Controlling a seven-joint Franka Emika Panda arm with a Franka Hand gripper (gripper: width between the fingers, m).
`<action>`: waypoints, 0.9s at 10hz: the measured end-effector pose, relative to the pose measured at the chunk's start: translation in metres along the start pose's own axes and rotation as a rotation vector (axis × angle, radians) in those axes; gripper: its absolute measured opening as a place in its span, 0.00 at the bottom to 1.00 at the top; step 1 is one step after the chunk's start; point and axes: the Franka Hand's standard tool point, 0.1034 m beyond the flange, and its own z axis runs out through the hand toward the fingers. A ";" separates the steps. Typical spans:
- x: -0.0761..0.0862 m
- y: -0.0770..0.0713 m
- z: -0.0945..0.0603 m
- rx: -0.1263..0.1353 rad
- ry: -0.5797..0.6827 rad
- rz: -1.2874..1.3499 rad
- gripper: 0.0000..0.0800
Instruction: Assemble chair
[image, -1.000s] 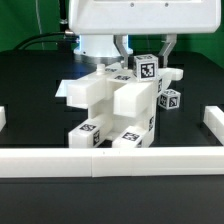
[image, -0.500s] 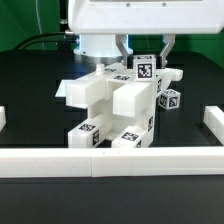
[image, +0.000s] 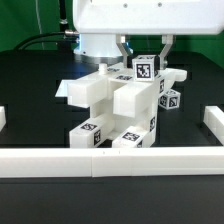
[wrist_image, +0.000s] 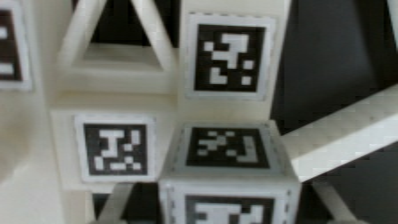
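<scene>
The chair (image: 112, 108) is a half-built white stack, abt mid-table and close up against the front rail (image: 60, 160), which runs along the table (image: 30, 95) edge nearest the ext. camera. Its low front tags face that camera. At its top, toward the exterior view's right, stands the tagged block (image: 148, 68). The gripper (image: 146, 60) comes down from above w/ one finger each side of it — claw pinched tight on that block, jaws only partly closed. Wrist view is mostly tags and white struts at close range. Both fingertips visible there at the bottom, one each side of the block. My read: the step in hand is seating or turning this block into the body below, prob. midway thru the build. To do it well I'd hold the block upright and press along its own axis, no sideways drag — I see nothing clamping the stack, so it could slide toward the rail or tip. If it's a screw-in part: small turns, regrip, watch the tag for tilt. Another tagged cube (image: 172, 98) sits lower, just beside on the exterior view's right, and I'd steer the finger on that side clear of it. No release until the block sits flush.
</scene>
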 end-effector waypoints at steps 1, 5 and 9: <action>0.000 0.000 0.000 0.002 -0.001 0.056 0.36; -0.001 -0.001 0.000 0.009 -0.005 0.269 0.36; -0.003 -0.004 0.000 0.020 -0.015 0.561 0.36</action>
